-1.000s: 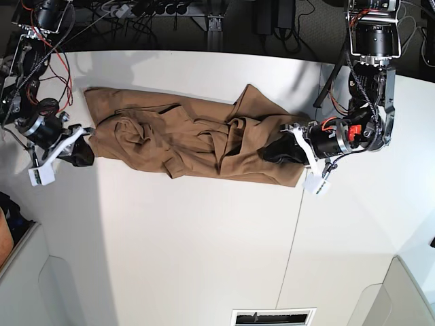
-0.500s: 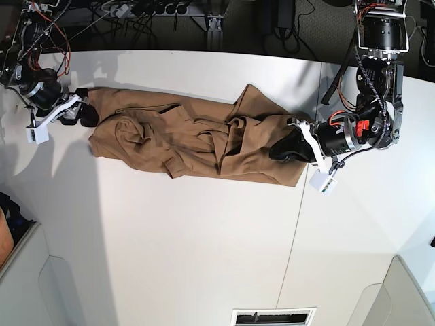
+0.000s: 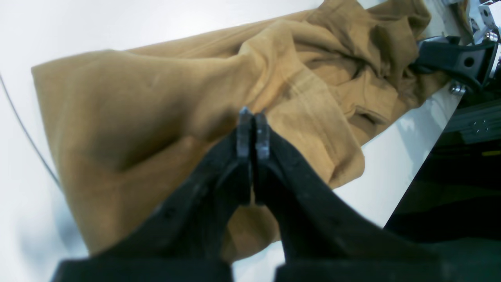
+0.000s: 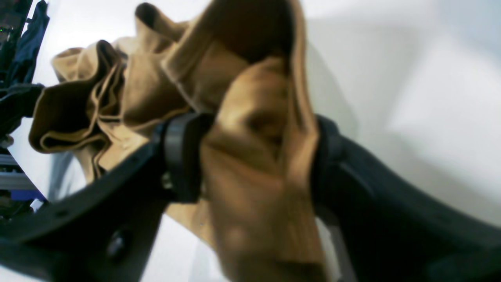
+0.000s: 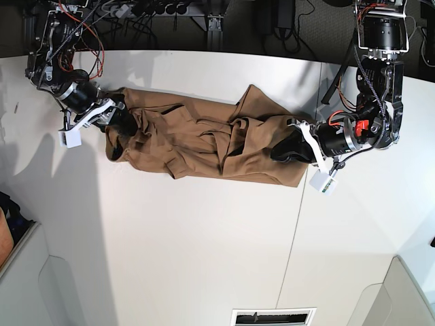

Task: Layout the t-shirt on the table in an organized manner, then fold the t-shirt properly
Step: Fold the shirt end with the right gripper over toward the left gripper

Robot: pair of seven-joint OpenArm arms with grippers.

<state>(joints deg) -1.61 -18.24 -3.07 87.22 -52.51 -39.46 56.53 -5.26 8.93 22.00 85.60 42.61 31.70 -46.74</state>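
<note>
The tan-brown t-shirt (image 5: pixel 204 139) lies bunched in a long creased strip across the far half of the white table (image 5: pixel 204 238). My right gripper (image 5: pixel 126 119) is at the shirt's left end. In the right wrist view its fingers (image 4: pixel 184 156) stand wide around a thick raised fold of the t-shirt (image 4: pixel 242 98) that touches both pads. My left gripper (image 5: pixel 275 153) rests on the shirt's right end. Seen from the left wrist, the left gripper (image 3: pixel 250 117) is shut, tips pressed together over the cloth (image 3: pixel 137 117), with no fabric visible between them.
A thin dark seam (image 5: pixel 292 238) runs down the table right of the middle. Cables and power strips (image 5: pixel 156 8) hang beyond the far edge. A vent (image 5: pixel 272 317) sits at the near edge, with grey panels at both near corners.
My right gripper has moved from beside the shirt's left edge onto that end, opening on the way. The left end has bunched inward to the right. The left arm has barely moved.
</note>
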